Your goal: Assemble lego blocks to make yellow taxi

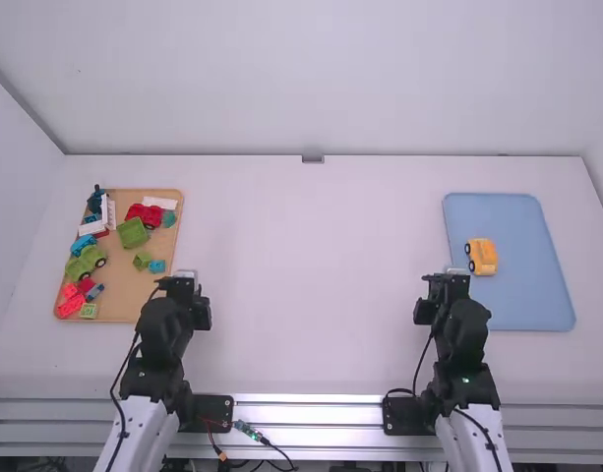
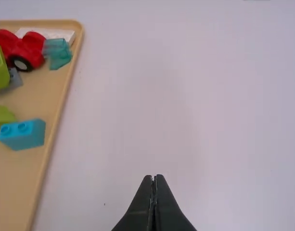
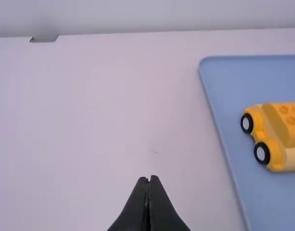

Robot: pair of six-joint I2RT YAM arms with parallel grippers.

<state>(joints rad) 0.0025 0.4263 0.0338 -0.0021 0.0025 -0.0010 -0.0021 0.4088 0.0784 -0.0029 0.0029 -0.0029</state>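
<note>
Ok so nearest us, the left end effector (image 1: 185, 280) hangs just off the tan tray's 4 o'clock side, tips pinched together, real narrow. Right end effector (image 1: 452, 279) is the same deal, tips together, just off the blue tray's 8 o'clock side.

Tan tray (image 1: 124, 285) sits at 9 o'clock on the bench (image 1: 301, 295). Going away from us in it: lime block (image 1: 89, 310) and red blocks (image 1: 70, 301) around 7, blue block (image 2: 23, 134) around 4, green car (image 1: 86, 263) near 9. Then a green block (image 1: 133, 233), the red car (image 1: 144, 214) toward 1, and a white block (image 1: 161, 203) behind that.

The yellow car (image 1: 482, 257) is over in the blue tray (image 1: 525, 307), the bench's 3 o'clock, toward that tray's own 9. Studs up top, two black wheels showing.
</note>
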